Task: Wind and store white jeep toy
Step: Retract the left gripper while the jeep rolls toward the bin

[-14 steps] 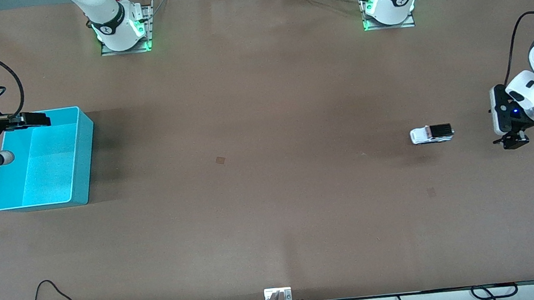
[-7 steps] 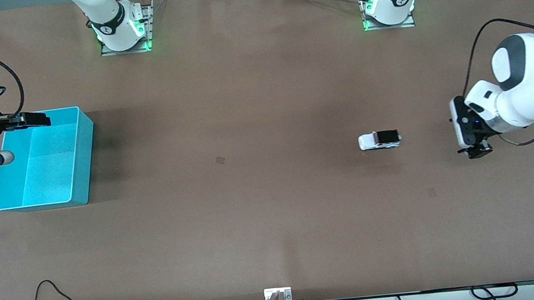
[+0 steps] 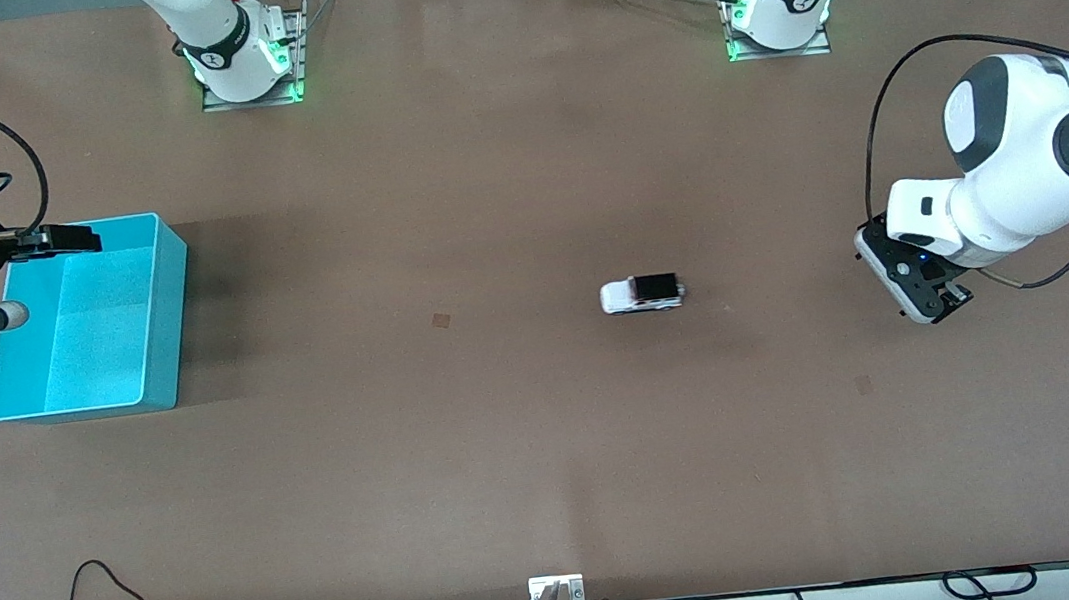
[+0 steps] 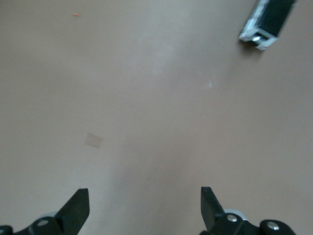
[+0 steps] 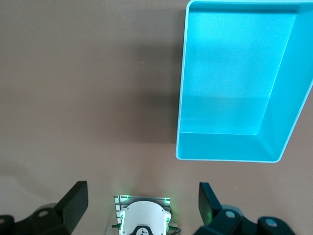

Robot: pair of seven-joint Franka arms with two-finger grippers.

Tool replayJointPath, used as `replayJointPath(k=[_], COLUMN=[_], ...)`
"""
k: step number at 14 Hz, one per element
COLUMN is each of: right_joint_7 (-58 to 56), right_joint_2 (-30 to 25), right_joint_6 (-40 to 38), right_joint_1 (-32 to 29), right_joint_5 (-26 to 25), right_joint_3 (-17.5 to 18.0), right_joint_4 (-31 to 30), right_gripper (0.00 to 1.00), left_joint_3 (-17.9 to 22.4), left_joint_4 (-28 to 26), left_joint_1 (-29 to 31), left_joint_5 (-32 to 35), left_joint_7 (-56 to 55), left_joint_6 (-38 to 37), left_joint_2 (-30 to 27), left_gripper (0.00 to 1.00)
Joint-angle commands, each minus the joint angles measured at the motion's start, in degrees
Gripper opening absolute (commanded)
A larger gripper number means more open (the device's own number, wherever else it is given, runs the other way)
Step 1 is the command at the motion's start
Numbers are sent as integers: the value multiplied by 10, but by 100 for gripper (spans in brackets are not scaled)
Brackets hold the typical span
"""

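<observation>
Your white jeep toy (image 3: 643,294) sits free on the table (image 3: 550,439) near mid-span, toward the left arm's end. Left gripper (image 3: 938,306) hangs over bare table, well apart from it — jaws spread, empty. Right gripper (image 3: 70,238) waits over the turquoise bin (image 3: 157,383) — jaws apart, empty.

Table (image 3: 511,444): open brown surface, passable across its middle and along the edge nearest the front camera.
Obstacles: toy car (image 3: 643,294) alone near mid-table; turquoise bin (image 3: 157,383) at the right arm's end, walls upright, top open.
Right gripper (image 3: 55,240): over the bin's rim, fingers spread.
Left gripper (image 3: 937,299): over bare table, well apart from the car, fingers spread.
</observation>
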Motion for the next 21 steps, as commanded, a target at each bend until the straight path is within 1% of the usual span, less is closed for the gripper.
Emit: replayJointPath(k=[1, 3, 6, 8, 9, 11, 12, 14, 16, 17, 19, 21], right_joint_7=[2, 2, 2, 1, -2, -4, -4, -4, -5, -5, -5, -6], right_joint_2=[-4, -4, -4, -4, -4, -4, -4, -4, -4, -5, -7, -10], right_joint_6=[-9, -9, -9, -9, -9, -13, -13, -11, -8, -8, -7, -12], right_joint_1=[-3, -3, -3, -3, -3, -4, -4, -3, -3, -3, -3, -4], right_joint_5=[5, 6, 6, 5, 5, 5, 6, 7, 12, 20, 45, 50], right_joint_3=[1, 1, 1, 1, 1, 1, 1, 1, 1, 1, -1, -1], right_joint_4=[2, 1, 1, 1, 1, 2, 3, 4, 6, 7, 13, 22], right_gripper=[100, 100, 100, 100, 100, 100, 100, 100, 100, 100, 100, 100], left_joint_3=[10, 14, 19, 48, 63, 91, 106, 136, 177, 184, 185, 185], left_joint_4=[17, 18, 17, 19, 19, 28, 42, 75, 106, 122, 155, 164], left_joint_1=[-15, -16, -22, -37, -47, -61, -65, -75, -106, -114, -114, -113], left_joint_5=[-7, -8, -9, -13, -26, -59, -61, -84, -91, -90, -86, -83], left_joint_7=[-85, -167, -335, -407, -444, -472, -472, -473, -486, -501, -537, -560], left_joint_6=[-11, -12, -16, -22, -23, -36, -52, -97, -139, -163, -216, -244], left_joint_2=[-12, -17, -26, -34, -40, -56, -58, -58, -58, -60, -60, -60], left_gripper=[100, 100, 100, 100, 100, 100, 100, 100, 100, 100, 100, 100])
